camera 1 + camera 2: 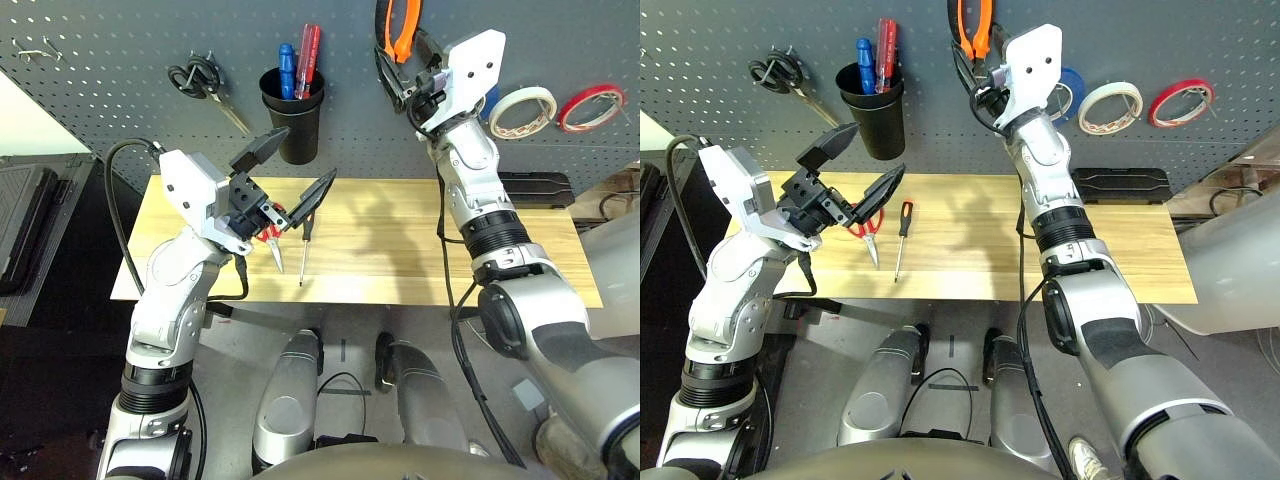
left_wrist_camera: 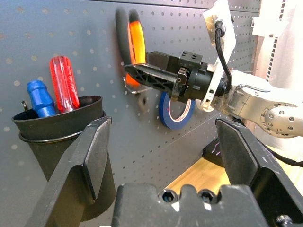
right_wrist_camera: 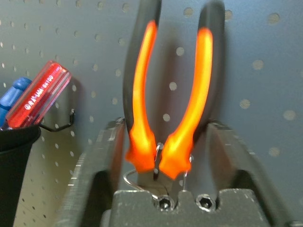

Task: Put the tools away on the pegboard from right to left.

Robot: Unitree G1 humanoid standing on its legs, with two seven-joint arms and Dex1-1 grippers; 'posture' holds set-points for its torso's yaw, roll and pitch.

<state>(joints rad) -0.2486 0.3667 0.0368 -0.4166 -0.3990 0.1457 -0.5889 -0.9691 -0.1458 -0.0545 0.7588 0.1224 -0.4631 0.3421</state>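
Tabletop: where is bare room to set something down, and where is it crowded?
The wooden tabletop is bare from the slim screwdriver rightward to the black case at the back right. It is crowded at the left, where the red-handled scissors and left end effector sit.

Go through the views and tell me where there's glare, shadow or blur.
Left eye view: the right arm throws a soft shadow on the table, and the pegboard is evenly lit. Right wrist view: the pliers glow overexposed orange, their edges blurred, and the red screwdriver handle is soft too. Left wrist view: the left gripper's near fingers are out of focus, while the cup reads sharper.
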